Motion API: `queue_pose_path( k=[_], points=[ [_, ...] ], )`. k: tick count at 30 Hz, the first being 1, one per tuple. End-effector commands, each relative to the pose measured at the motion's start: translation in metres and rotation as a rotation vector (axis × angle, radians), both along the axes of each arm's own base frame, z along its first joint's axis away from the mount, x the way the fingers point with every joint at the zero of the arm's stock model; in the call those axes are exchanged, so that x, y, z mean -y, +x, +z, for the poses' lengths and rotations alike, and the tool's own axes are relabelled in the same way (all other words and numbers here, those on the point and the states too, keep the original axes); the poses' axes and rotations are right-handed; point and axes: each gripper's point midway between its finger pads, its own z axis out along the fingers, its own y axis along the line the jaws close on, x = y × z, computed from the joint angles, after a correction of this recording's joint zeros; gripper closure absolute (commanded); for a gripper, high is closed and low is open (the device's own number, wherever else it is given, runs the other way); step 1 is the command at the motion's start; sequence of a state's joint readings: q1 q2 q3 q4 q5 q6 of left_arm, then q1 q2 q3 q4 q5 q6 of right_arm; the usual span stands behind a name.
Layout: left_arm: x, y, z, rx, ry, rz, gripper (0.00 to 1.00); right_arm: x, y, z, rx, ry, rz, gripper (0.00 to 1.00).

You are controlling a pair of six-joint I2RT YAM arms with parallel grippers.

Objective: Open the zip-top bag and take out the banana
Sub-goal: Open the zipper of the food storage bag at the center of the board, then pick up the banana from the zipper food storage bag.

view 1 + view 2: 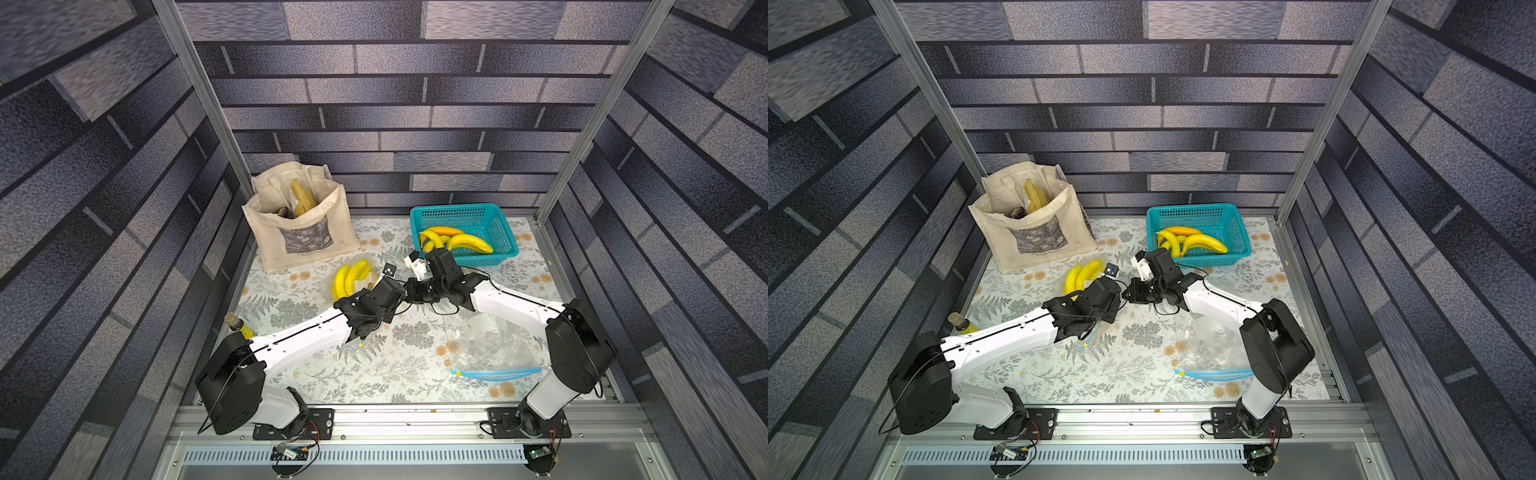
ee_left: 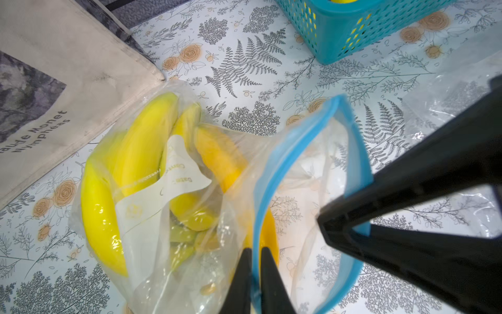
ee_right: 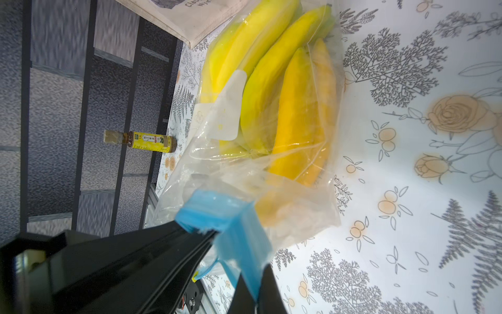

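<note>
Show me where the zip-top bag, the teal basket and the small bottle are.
zip-top bag point(image 2: 273, 163), left wrist view, on its blue zip strip.
teal basket point(image 1: 486, 258), in a top view, on its near wall.
bottle point(image 3: 148, 141), right wrist view, on its yellow label.

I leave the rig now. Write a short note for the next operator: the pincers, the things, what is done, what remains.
The left pincer is shut on the blue zip strip, on one side of the mouth.
The right pincer is shut on the opposite side of the strip.
The zip-top bag is beside the tote bag, with its mouth pulled apart.
Some of the bananas are inside the bag.
Done: the seal is open.
Left: free one pincer, reach in and take a banana out.
</note>
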State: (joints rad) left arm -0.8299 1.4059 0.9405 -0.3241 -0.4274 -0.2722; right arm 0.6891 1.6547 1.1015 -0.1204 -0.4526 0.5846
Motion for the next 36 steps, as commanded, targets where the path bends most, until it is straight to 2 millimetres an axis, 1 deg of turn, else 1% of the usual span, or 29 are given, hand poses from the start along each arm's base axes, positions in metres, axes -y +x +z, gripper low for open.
queue_pose_path(
  k=[1,3,4,8,13,15,18,19,21,24,26,27,28,29,30,33,34,36],
  points=[
    [-0.018,-0.002,0.007,0.01,0.004,0.042,0.96,0.013,-0.007,-0.005,0.026,-0.054,0.022,1.0],
    [-0.023,-0.002,0.017,0.025,-0.009,0.05,0.99,0.019,-0.01,-0.015,0.029,-0.099,0.031,1.0],
    [-0.025,-0.002,0.021,0.03,-0.015,0.051,1.0,0.027,-0.018,-0.032,0.003,-0.14,0.038,1.0],
    [-0.028,-0.004,0.038,0.045,-0.043,0.043,1.0,0.043,-0.027,-0.057,-0.007,-0.238,0.065,1.0],
    [-0.027,-0.009,0.06,0.055,-0.088,0.022,1.0,0.073,-0.033,-0.093,-0.009,-0.422,0.079,1.0],
    [-0.028,-0.012,0.067,0.061,-0.101,0.016,1.0,0.082,-0.032,-0.1,0.0,-0.465,0.067,1.0],
    [-0.032,-0.015,0.077,0.069,-0.104,0.016,1.0,0.087,-0.03,-0.105,0.015,-0.495,0.053,1.0],
    [-0.033,-0.016,0.077,0.067,-0.105,0.014,1.0,0.088,-0.029,-0.106,0.018,-0.503,0.052,1.0],
    [-0.025,-0.02,0.075,0.037,-0.141,-0.01,1.0,0.09,-0.027,-0.106,0.025,-0.515,0.046,1.0],
    [-0.001,-0.027,0.062,-0.026,-0.194,-0.065,1.0,0.089,-0.027,-0.1,0.042,-0.495,0.04,1.0],
    [0.016,-0.03,0.053,-0.057,-0.227,-0.103,1.0,0.088,-0.026,-0.091,0.067,-0.471,0.034,0.92],
    [0.022,-0.03,0.049,-0.066,-0.239,-0.108,1.0,0.087,-0.027,-0.084,0.082,-0.45,0.032,0.9],
    [0.026,-0.03,0.047,-0.071,-0.244,-0.108,1.0,0.086,-0.028,-0.075,0.095,-0.428,0.03,0.87],
    [0.028,-0.03,0.045,-0.071,-0.247,-0.108,1.0,0.085,-0.029,-0.065,0.107,-0.402,0.024,0.8],
    [0.03,-0.029,0.044,-0.071,-0.255,-0.105,1.0,0.083,-0.031,-0.054,0.119,-0.366,0.018,0.76],
    [0.036,-0.029,0.042,-0.078,-0.279,-0.11,1.0,0.081,-0.037,-0.024,0.148,-0.273,-0.015,0.68],
    [0.038,-0.029,0.042,-0.079,-0.284,-0.113,1.0,0.079,-0.04,-0.016,0.15,-0.237,-0.019,0.66],
    [0.04,-0.029,0.041,-0.082,-0.284,-0.114,1.0,0.073,-0.046,-0.008,0.135,-0.177,-0.017,0.64]
  ],
)
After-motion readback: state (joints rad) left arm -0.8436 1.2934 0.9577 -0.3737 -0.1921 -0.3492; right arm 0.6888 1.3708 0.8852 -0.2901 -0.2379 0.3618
